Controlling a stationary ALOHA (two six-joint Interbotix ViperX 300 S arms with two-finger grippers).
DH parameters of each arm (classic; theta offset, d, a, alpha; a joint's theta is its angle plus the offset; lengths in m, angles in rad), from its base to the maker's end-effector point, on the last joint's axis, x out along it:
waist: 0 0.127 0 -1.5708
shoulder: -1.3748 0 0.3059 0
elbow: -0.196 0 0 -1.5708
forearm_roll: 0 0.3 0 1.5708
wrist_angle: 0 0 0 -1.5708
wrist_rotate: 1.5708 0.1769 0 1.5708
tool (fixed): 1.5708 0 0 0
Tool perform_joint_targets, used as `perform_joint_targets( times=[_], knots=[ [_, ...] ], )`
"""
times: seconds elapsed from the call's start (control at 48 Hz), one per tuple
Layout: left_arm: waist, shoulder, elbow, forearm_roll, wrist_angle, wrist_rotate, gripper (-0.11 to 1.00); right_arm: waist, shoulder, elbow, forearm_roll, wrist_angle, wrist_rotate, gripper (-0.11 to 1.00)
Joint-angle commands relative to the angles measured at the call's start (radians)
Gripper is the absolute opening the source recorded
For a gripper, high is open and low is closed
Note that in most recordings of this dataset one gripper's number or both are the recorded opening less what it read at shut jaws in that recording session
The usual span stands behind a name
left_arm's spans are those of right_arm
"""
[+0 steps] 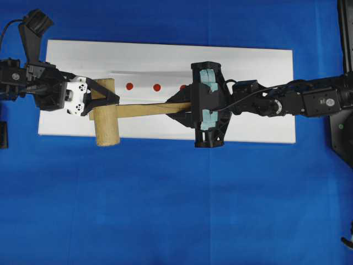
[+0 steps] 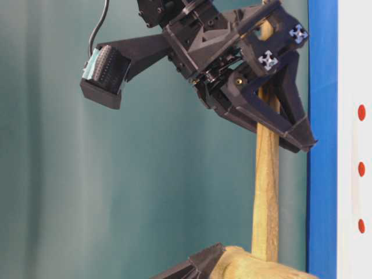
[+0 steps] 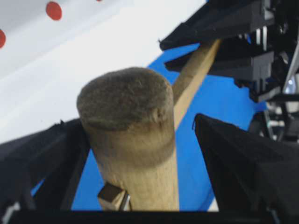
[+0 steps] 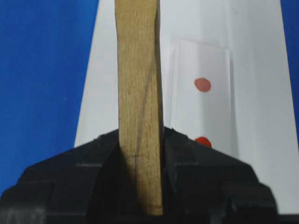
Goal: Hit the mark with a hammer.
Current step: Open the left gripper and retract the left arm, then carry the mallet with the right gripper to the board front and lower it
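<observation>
The wooden hammer (image 1: 106, 118) is held in the air above the white board (image 1: 248, 66), its thick head at the left and its flat handle (image 1: 149, 110) pointing right. My right gripper (image 1: 186, 107) is shut on the end of the handle; the right wrist view shows the handle (image 4: 138, 93) clamped between the jaws of my right gripper (image 4: 140, 154). My left gripper (image 1: 103, 101) is open and straddles the head (image 3: 126, 135), with a gap beside the right finger (image 3: 243, 158). Three red marks (image 1: 156, 87) sit in a row on the board beyond the handle, one partly hidden by my right gripper.
The board lies on a blue cloth (image 1: 165, 210). The hammer head reaches past the board's front edge over the cloth. The right arm (image 1: 287, 102) stretches across the board's right half. The marks also show in the table-level view (image 2: 361, 168).
</observation>
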Motion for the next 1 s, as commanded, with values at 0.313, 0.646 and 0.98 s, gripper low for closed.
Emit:
perform_joint_targets(
  times=[0.313,0.646,0.98],
  knots=[
    [0.002,-0.167,0.089,0.006,0.069,0.008,0.81,-0.005,-0.161,0.095,0.032,-0.003,0.008,0.09],
    [0.003,-0.394,0.17,0.015,0.149,0.057,0.81,0.002,-0.23,0.172,0.066,-0.003,0.009,0.09],
    [0.04,-0.437,0.181,0.021,0.161,0.204,0.8,0.023,-0.216,0.155,0.112,-0.003,0.011,0.09]
  ],
)
